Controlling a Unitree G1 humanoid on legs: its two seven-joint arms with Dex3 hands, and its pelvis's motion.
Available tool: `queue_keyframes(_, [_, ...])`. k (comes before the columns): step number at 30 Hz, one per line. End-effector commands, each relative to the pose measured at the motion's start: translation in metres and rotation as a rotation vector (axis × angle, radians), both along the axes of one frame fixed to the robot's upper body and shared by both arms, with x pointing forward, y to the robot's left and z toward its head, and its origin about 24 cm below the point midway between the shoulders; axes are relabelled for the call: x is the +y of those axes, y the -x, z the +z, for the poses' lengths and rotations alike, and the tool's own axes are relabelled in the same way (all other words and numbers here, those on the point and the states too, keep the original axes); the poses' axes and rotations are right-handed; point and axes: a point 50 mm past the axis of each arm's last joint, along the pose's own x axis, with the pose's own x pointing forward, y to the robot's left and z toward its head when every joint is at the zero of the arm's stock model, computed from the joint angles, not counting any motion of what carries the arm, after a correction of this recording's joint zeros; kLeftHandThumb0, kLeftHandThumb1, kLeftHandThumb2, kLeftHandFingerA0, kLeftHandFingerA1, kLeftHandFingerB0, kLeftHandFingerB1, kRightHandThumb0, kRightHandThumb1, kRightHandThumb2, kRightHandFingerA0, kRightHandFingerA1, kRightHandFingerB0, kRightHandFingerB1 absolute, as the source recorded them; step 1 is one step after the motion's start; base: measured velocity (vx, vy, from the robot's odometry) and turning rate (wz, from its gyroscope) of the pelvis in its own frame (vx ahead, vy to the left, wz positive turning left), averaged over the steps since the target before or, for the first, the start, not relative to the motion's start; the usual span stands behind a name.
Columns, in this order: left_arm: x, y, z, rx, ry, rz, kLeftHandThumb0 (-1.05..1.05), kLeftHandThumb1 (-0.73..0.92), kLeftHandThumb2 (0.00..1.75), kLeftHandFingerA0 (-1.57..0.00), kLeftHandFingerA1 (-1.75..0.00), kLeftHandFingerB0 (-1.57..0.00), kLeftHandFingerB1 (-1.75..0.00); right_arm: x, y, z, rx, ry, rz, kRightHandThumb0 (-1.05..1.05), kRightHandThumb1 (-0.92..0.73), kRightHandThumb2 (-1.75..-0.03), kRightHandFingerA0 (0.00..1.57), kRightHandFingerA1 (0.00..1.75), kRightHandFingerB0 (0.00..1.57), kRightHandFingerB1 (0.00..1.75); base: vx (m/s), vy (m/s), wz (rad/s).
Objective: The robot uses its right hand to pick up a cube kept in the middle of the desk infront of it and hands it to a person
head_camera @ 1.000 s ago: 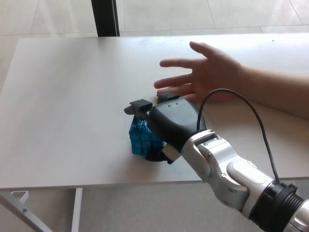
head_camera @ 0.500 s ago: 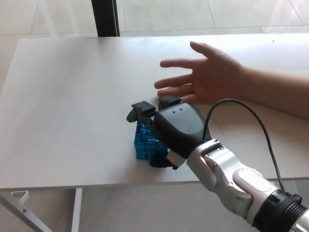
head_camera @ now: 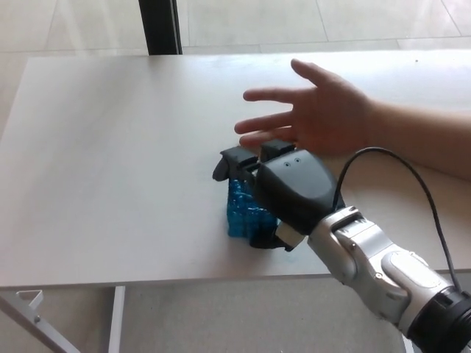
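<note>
White desk (head_camera: 103, 147) fills your view, with pale floor tiles beyond it. You have the blue cube (head_camera: 239, 209) toward the desk's near edge, about midway across, most of it hidden under the right hand (head_camera: 283, 195). That hand is wrapped around it, fingers (head_camera: 234, 162) curled over the far side and thumb low on the near side. I cannot tell if the cube is off the desk. A person's hand (head_camera: 316, 114) waits just beyond the cube, spread flat, apparently to receive it. Your left hand is out of sight.

Right hand (head_camera: 283, 195) around blue cube (head_camera: 241, 209)
</note>
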Motion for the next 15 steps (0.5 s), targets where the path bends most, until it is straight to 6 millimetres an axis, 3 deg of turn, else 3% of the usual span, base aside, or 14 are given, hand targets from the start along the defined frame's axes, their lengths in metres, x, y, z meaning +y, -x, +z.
queue_keyframes(1, [0.001,0.002,0.001,0.007,-0.013,-0.006,-0.66,0.79,0.63,-0.60,-0.52,-0.52,-0.44,-0.003,-0.008,0.022,-0.036,-0.034,0.016,-0.23,-0.52,-0.94,0.93,1.75,0.68,1.66,0.00,0.000,0.00])
queue_keyframes(2, [0.000,0.002,0.000,0.009,-0.011,-0.006,-0.67,0.79,0.63,-0.59,-0.51,-0.52,-0.43,-0.003,-0.011,0.030,-0.051,-0.039,0.011,-0.26,-0.57,-0.79,0.90,1.75,0.65,1.69,0.00,0.000,0.00])
queue_keyframes(3, [0.000,0.002,0.000,0.010,-0.011,-0.007,-0.67,0.79,0.63,-0.59,-0.51,-0.52,-0.43,-0.004,-0.012,0.034,-0.056,-0.041,0.009,-0.26,-0.57,-0.79,0.90,1.75,0.65,1.69,0.00,0.000,0.00])
queue_keyframes(5, [0.000,0.003,0.000,0.002,-0.009,-0.004,-0.66,0.78,0.63,-0.61,-0.51,-0.52,-0.44,-0.005,-0.014,0.040,-0.056,-0.058,0.012,-0.26,-0.58,-0.82,0.89,1.75,0.67,1.64,0.00,0.000,0.00])
queue_keyframes(6, [0.000,0.003,0.000,0.009,-0.017,-0.008,-0.67,0.78,0.64,-0.62,-0.53,-0.54,-0.45,-0.009,-0.020,0.057,-0.094,-0.110,-0.008,-0.22,-0.54,-0.93,0.91,1.75,0.69,1.67,0.00,0.000,0.00])
queue_keyframes(9, [0.000,0.003,0.000,0.010,-0.014,-0.003,-0.64,0.78,0.63,-0.61,-0.52,-0.53,-0.44,-0.019,-0.029,0.067,-0.124,-0.125,-0.038,-0.18,-0.51,-1.01,0.92,1.75,0.66,1.73,0.00,0.000,0.00])
queue_keyframes(11, [0.000,0.006,-0.001,0.000,-0.009,0.011,-0.64,0.78,0.63,-0.62,-0.53,-0.54,-0.45,-0.023,-0.036,0.071,-0.131,-0.085,-0.067,-0.19,-0.53,-0.95,0.89,1.75,0.68,1.63,0.00,0.000,0.00])
queue_keyframes(12, [-0.001,0.009,-0.001,-0.009,0.000,0.026,-0.65,0.77,0.63,-0.60,-0.51,-0.53,-0.44,-0.025,-0.039,0.074,-0.135,-0.070,-0.076,-0.20,-0.53,-0.83,0.93,1.75,0.78,1.34,0.00,0.000,0.00])
queue_keyframes(15, [-0.001,0.008,-0.001,-0.011,0.000,0.029,-0.66,0.77,0.63,-0.62,-0.50,-0.54,-0.43,-0.036,-0.048,0.080,-0.151,-0.027,-0.115,-0.21,-0.53,-0.89,0.96,1.75,0.78,1.49,0.00,0.000,0.00])
